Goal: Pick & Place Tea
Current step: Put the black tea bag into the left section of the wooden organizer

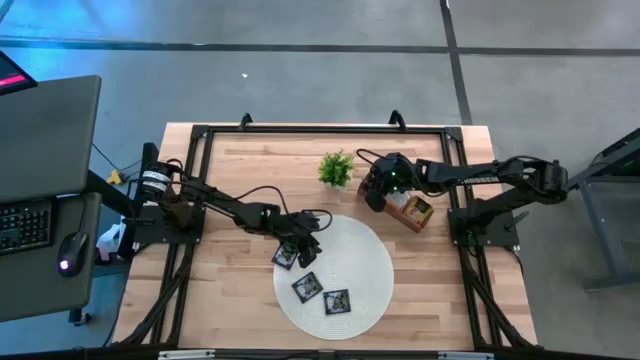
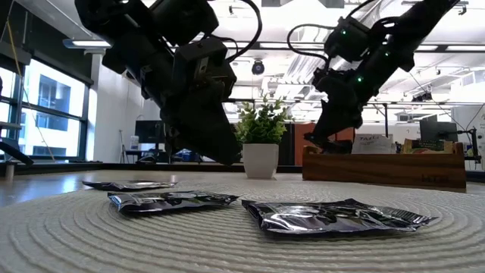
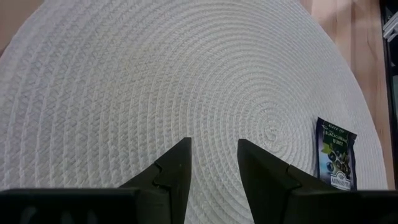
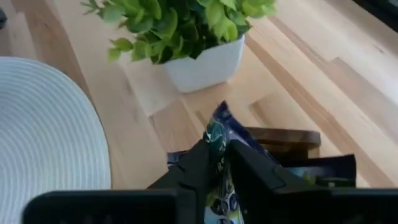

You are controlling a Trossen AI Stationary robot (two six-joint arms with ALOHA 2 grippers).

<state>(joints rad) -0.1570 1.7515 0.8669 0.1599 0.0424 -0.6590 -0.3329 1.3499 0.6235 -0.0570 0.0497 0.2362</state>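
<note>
Nearest you in the low view lies a black sachet [image 2: 337,215] flat on the white woven mat [image 2: 227,246], with a second sachet [image 2: 170,200] just beside it and a third [image 2: 129,184] farther back. From above, these three sit on the mat's left half, apart from one another.

Your left hand [image 3: 212,163] hangs low over the mat by the third one, fingers apart and empty; bare weave shows between them, and one sachet [image 3: 335,153] lies off to the side in its wrist view. Leave that arm where it is, it is clear of the work.

Farther back, your right hand [image 4: 219,163] is at the wooden tray [image 2: 383,168], beside the potted plant [image 2: 261,144]. Its fingers stand close around the upper edge of a blue-printed sachet [image 4: 217,132] standing in the tray, though I judge the pinch may be slack, so the step in hand looks like the pick.

To do it well, make sure the pinch is firm on the foil edge before you lift. Draw the sachet straight up out of the tray so it does not drag its neighbours [image 4: 323,169] out. Keep wide of the plant as you swing over, and set it down on the mat's bare right half, away from the three.
</note>
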